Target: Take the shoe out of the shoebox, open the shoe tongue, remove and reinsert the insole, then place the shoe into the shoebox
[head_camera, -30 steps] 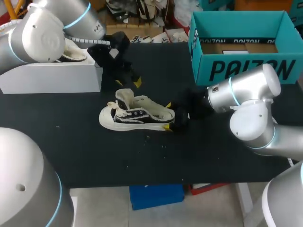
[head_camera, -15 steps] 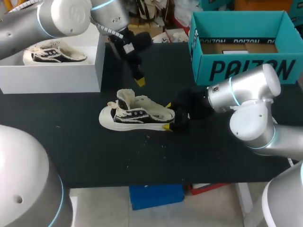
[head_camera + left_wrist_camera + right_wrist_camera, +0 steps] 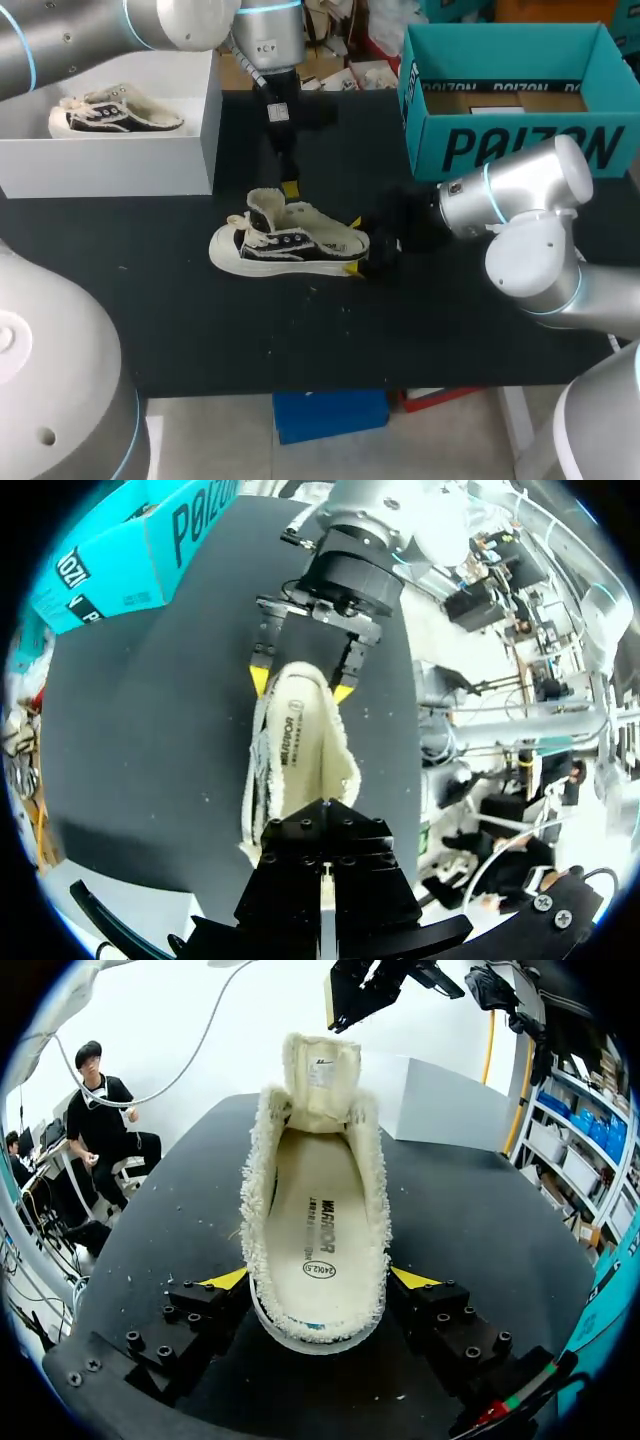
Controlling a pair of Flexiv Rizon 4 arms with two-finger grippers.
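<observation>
Head view: we are pinching the shoe (image 3: 290, 245) heel with the right gripper (image 3: 352, 245). We are judging it should pin firmly while the left gripper (image 3: 290, 187), jaws unclear, takes the tongue (image 3: 262, 205) squarely.

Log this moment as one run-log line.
shoe: on table | right gripper: fingers shut on shoe | left gripper: above tongue | insole: in shoe

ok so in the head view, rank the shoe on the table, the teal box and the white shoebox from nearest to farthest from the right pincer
1. shoe: mid-table, its heel gripped in the right pincer.
2. teal box: at the back right, just beyond the pincer.
3. white shoebox: at the back left, out past the shoe's toe end.
</observation>
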